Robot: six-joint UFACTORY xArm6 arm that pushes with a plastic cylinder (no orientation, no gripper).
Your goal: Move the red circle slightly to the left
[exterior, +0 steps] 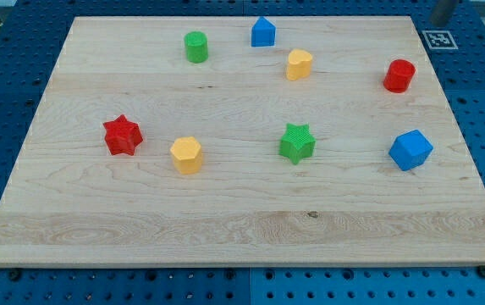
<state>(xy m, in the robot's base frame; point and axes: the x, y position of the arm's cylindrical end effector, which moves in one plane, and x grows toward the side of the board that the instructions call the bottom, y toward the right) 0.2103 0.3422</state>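
The red circle [399, 75], a short red cylinder, stands near the board's right edge in the upper part of the view. A dark rod shows at the view's top right, and my tip [437, 21] is off the wooden board's [242, 212] top right corner. It is above and to the right of the red circle, well apart from it and touching no block.
A green cylinder [195, 47], a blue house-shaped block [263, 32] and a yellow block [299, 64] lie along the top. A red star [123, 135], a yellow hexagon [186, 155], a green star [297, 142] and a blue block [410, 150] lie across the middle. A black-and-white marker [439, 39] sits by the top right corner.
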